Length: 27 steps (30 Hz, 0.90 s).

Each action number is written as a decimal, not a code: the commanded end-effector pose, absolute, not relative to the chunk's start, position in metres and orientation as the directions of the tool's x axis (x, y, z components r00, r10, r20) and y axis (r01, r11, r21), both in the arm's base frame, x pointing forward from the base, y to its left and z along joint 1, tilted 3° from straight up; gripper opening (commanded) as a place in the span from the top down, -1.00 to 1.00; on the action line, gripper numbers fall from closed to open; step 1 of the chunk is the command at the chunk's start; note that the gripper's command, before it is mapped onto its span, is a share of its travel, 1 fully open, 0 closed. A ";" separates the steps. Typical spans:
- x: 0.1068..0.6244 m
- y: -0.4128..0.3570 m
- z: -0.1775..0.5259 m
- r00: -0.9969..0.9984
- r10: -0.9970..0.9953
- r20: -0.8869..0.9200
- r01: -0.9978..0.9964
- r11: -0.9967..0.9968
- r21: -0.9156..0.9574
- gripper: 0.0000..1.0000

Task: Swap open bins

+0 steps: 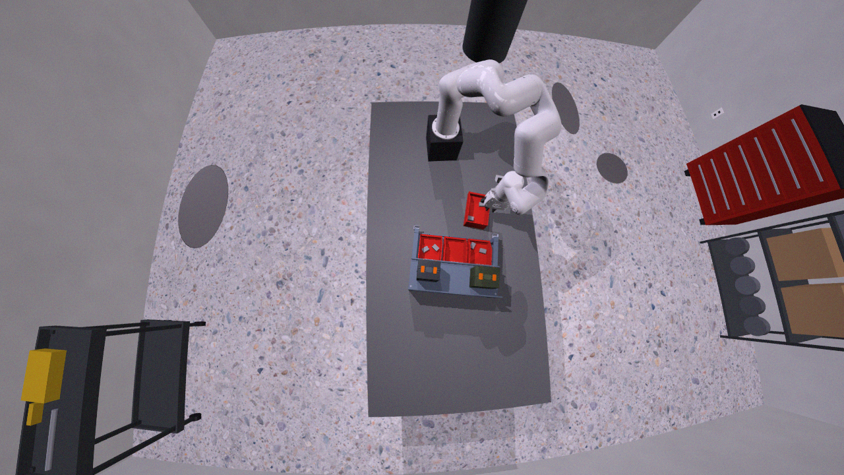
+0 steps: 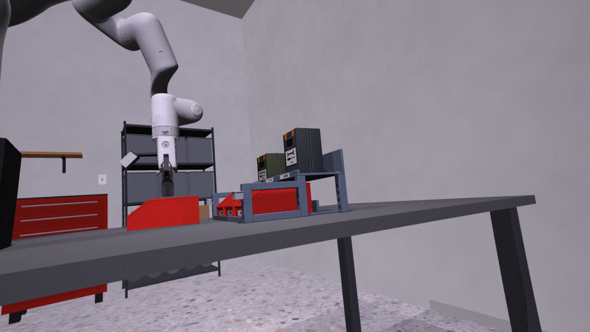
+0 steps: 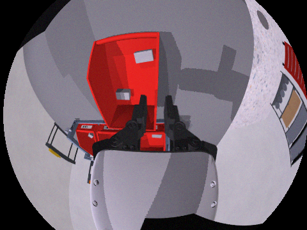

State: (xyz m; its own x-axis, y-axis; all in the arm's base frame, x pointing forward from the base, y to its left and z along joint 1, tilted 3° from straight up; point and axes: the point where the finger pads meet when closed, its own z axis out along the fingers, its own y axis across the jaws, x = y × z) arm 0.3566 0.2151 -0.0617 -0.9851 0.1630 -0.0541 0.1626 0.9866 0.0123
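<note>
A red open bin [image 1: 477,209] with small grey parts in it stands on the table top, behind the shelf. It also shows in the side view [image 2: 162,212] and in the wrist view [image 3: 125,76]. My gripper [image 1: 488,202] points straight down just above this bin's right side wall. Its fingers stand partly open, one on each side of the wall line, with nothing between them. In the side view the fingertips [image 2: 167,190] hang a little above the bin's top edge. The blue-grey shelf [image 1: 455,262] holds three red bins; the middle one [image 1: 455,249] is empty.
The left bin [image 1: 430,247] and the right bin [image 1: 481,250] on the shelf hold grey parts. A dark grey box [image 1: 428,271] and a green box [image 1: 484,276] stand on the shelf's upper board. The arm's black base [image 1: 444,144] stands at the table's far end.
</note>
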 end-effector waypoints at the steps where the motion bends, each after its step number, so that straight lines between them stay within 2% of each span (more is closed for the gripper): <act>1: 0.358 0.216 -0.061 -0.985 0.163 -0.056 0.162 0.987 0.014 0.49; 27: 0.359 0.216 -0.080 -0.985 0.163 -0.056 0.162 0.987 0.014 0.49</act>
State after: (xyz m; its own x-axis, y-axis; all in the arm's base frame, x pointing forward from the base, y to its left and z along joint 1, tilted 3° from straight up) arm 0.3572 0.2150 -0.0764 -0.9852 0.1630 -0.0538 0.1626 0.9866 0.0121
